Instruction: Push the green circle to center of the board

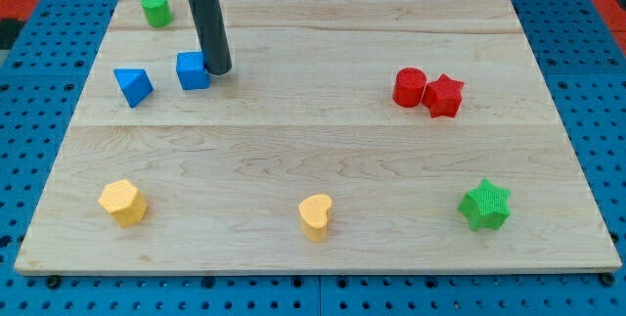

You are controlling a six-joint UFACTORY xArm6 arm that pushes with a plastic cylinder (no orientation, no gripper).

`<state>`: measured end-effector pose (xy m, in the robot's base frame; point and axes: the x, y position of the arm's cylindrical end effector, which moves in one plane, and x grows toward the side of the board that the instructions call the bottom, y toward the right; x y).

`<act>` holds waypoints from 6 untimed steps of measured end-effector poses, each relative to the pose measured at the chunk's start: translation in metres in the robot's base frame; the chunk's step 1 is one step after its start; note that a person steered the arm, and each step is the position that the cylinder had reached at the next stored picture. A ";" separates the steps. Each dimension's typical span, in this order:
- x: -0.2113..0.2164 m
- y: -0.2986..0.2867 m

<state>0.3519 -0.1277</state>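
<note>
1. A pale wooden board [323, 130] lies on a blue perforated table [39, 111], with a red patch of the surround showing at the view's top corners.
2. The small green plastic circle block [156, 9] stands near the board's top-left corner, well apart from the middle.
3. The dark straight rod comes down from the view's top edge, where its upper part is cut off; my tip [217, 69] touches the right side of the blue cube [193, 70]. There is no hand to open or close.
4. A blue triangular block [133, 86] sits just left of the cube.
5. At right, a red cylinder [410, 87] touches a red star [443, 95].
6. Along the bottom: a yellow block of unclear shape [123, 202], a yellow heart [316, 216], a green star [485, 205].
7. I can read no writing anywhere.
</note>
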 end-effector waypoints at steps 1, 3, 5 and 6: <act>0.000 -0.019; -0.002 -0.016; -0.041 -0.028; -0.048 -0.082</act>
<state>0.3042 -0.2100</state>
